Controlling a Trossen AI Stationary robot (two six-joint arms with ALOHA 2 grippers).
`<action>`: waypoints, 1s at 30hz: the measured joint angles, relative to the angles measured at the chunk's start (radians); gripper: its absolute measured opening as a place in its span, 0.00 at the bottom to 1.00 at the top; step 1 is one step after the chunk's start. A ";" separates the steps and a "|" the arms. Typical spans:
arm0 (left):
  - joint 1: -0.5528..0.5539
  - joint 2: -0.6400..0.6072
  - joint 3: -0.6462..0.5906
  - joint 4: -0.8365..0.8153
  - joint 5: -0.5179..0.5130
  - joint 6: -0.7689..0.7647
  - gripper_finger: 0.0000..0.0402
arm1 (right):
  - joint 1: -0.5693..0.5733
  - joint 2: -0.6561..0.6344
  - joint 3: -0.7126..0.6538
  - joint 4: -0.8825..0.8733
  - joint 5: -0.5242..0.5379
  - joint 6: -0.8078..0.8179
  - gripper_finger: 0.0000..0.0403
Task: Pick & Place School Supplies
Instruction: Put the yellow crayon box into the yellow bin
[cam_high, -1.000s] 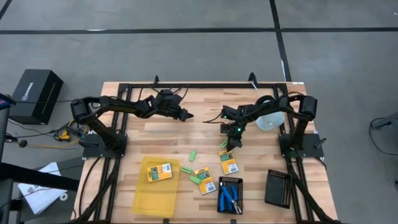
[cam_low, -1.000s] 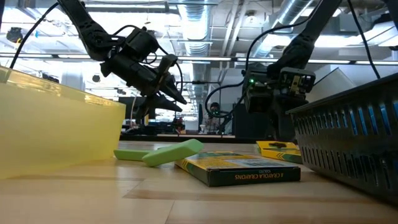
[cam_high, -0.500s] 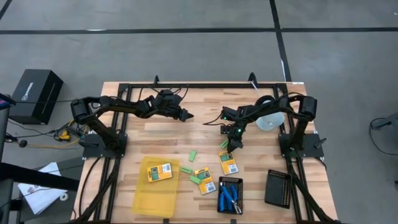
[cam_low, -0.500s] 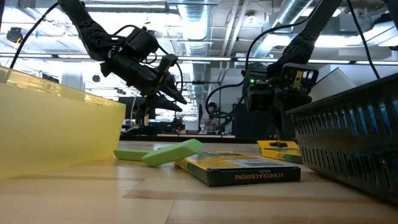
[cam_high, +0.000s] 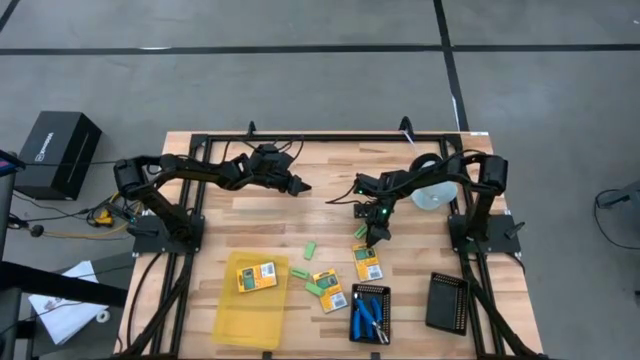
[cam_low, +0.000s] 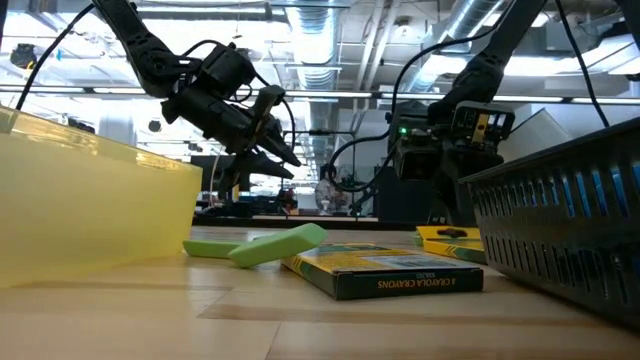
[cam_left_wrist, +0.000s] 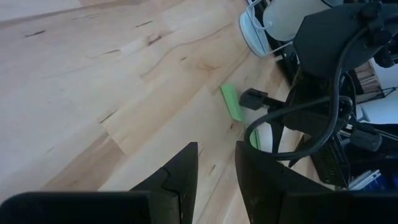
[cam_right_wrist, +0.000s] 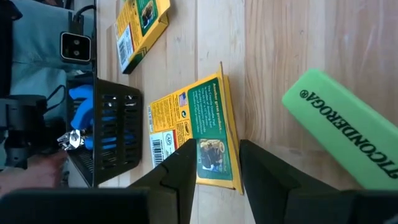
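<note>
**Right pincer low over a crayon pack, left arm waiting at the back**

The right pincer hangs just above the wooden worktop, fingers a little apart and clamped on nothing. Under it lies a yellow crayon pack, with a green eraser just beside that pack, both flat on the wood. A second crayon pack sits nearer the front edge beside two more green erasers, and a third pack rests inside the yellow tray. Another eraser lies alone between the tray and the right pincer. The blue-handled scissors lie in a black ribbed tray; a second black tray stands to its right. The left pincer is raised over the back of the worktop, its fingers slightly apart and holding nothing
</note>
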 joint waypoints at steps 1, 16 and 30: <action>0.000 0.000 0.000 0.000 0.001 0.000 0.25 | 0.000 0.000 0.000 0.002 0.002 0.002 0.28; 0.000 0.000 0.000 0.003 0.004 0.003 0.25 | 0.003 0.000 -0.003 0.000 0.048 -0.005 0.01; 0.000 0.000 0.000 0.094 -0.001 0.003 0.25 | -0.086 0.010 0.124 -0.071 -0.115 0.009 0.00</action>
